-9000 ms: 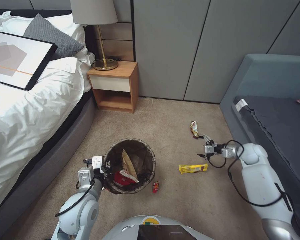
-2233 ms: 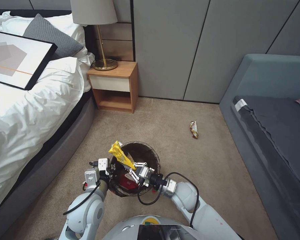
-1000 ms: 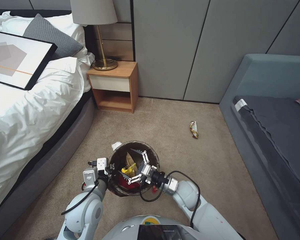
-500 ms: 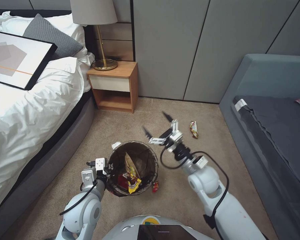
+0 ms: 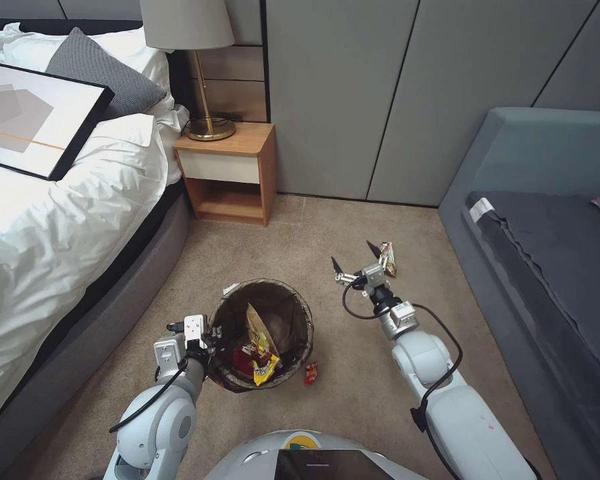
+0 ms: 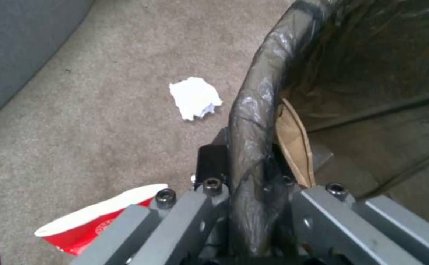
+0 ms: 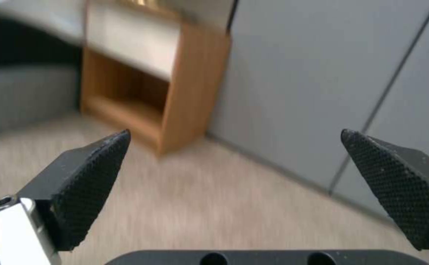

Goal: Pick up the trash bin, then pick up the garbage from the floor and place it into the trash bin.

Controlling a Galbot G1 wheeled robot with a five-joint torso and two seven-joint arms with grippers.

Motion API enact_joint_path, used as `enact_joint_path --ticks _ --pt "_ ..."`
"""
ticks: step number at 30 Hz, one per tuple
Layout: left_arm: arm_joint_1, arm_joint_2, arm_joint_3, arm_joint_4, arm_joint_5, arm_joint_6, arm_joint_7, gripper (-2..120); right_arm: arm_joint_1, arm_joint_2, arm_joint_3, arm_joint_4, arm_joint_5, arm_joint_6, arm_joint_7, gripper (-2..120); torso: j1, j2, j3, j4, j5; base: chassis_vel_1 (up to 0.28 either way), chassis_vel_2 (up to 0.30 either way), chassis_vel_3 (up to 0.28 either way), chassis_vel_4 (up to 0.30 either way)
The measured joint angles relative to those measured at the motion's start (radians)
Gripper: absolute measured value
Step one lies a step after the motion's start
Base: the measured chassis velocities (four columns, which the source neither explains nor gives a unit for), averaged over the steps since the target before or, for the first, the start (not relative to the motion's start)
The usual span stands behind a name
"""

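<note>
The trash bin (image 5: 295, 301), lined with a dark bag, stands on the carpet in front of me. It holds a yellow wrapper (image 5: 265, 362), tan paper and red scraps. My left gripper (image 5: 207, 338) is shut on the bin's near-left rim (image 6: 253, 121). My right gripper (image 5: 355, 261) hovers open and empty over the floor beyond the bin; its black pads (image 7: 89, 191) are spread wide. A brown-and-yellow wrapper (image 5: 387, 259) lies just right of it. A white tissue wad (image 6: 194, 97) and a red-and-white cup (image 6: 96, 224) lie by the bin's left side. A small red scrap (image 5: 311, 373) sits at its right.
A bed (image 5: 60, 220) runs along the left. A wooden nightstand (image 5: 230, 173) with a lamp stands at the back wall. A grey sofa (image 5: 547, 233) closes off the right. Bare carpet lies between bin and sofa.
The right gripper let the yellow wrapper drop into the bin, then swung out over the floor toward the far wrapper and rose. The left gripper kept hold of the rim.
</note>
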Motion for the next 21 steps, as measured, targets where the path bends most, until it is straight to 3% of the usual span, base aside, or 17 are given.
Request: enact_joint_path --ticks 6,8,21 --pt "0.000 0.008 -0.028 -0.013 -0.021 0.004 -0.006 3 -0.006 -0.023 -0.028 -0.069 0.005 -0.069 -0.058 100 0.000 0.000 0.000 0.0001 0.0001 0.000 0.000 0.000 0.000" --pt "-0.005 0.009 -0.040 -0.014 -0.028 0.006 -0.007 3 -0.012 -0.062 -0.061 -0.092 0.048 -0.120 -0.089 100 0.000 0.000 0.000 0.0001 -0.0001 0.000 0.000 0.000 0.000" --pt "-0.029 0.007 -0.075 -0.018 -0.051 0.015 -0.011 3 -0.009 -0.199 -0.243 -0.168 0.152 -0.234 -0.103 100 0.000 0.000 0.000 0.0001 0.0002 0.000 0.000 0.000 0.000"
